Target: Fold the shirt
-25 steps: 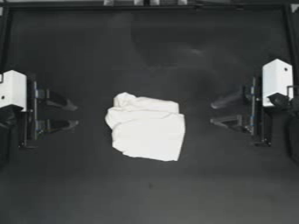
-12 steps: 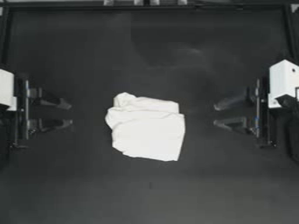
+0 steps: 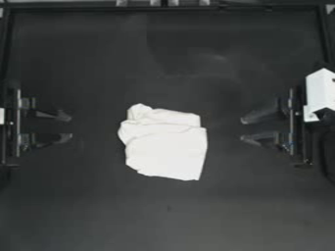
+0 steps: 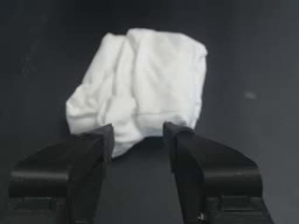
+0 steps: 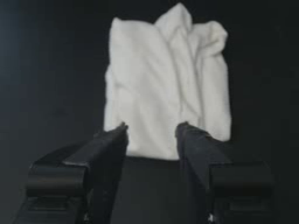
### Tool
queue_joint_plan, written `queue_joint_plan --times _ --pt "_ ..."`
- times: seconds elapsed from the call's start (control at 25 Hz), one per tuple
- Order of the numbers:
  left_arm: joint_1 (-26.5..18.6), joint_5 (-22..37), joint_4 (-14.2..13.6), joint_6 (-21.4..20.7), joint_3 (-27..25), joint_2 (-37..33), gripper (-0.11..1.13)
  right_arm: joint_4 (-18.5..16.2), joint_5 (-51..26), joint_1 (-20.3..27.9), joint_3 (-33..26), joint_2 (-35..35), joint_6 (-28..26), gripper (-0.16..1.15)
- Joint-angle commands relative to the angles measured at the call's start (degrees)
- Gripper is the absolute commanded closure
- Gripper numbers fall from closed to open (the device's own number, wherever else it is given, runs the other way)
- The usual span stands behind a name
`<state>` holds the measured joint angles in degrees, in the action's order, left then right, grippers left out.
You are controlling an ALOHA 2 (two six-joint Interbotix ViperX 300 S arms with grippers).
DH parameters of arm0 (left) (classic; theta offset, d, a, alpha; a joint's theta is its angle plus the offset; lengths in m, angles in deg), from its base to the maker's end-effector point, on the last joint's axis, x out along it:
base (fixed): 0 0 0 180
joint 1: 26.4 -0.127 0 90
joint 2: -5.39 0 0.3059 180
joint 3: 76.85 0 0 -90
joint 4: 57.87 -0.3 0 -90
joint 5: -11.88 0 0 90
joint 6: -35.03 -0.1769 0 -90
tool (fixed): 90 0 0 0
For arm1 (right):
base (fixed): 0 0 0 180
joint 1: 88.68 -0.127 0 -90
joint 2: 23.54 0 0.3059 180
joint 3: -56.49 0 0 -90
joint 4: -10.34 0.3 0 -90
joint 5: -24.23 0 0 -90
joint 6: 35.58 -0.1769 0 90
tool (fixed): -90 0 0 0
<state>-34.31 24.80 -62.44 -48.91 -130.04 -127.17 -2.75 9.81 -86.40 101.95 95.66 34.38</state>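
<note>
Left gripper (image 3: pixel 64 127) and right gripper (image 3: pixel 243 129), both open and empty, flank the compactly folded shirt (image 3: pixel 165 143) mid-tabletop (image 3: pixel 91 211), the right slightly nearer.

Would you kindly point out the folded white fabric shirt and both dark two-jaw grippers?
Folded white fabric shirt (image 3: pixel 165 144): top view, middle of the bundle.
Left gripper (image 3: pixel 63 127): top view, gap between its open fingertips.
Right gripper (image 3: pixel 245 129): top view, gap between its open fingertips.
</note>
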Motion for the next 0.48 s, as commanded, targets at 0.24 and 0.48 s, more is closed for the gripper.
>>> queue_joint_plan --times 0.24,0.48 --pt "0.00 -0.26 -0.18 0.09 -1.23 -4.39 0.23 -2.02 0.44 -0.18 -0.35 0.44 0.09 0.21" --pt "0.00 -0.09 -0.18 0.09 -1.76 -5.63 0.23 -2.20 0.18 -0.18 -0.18 0.44 0.09 0.21"
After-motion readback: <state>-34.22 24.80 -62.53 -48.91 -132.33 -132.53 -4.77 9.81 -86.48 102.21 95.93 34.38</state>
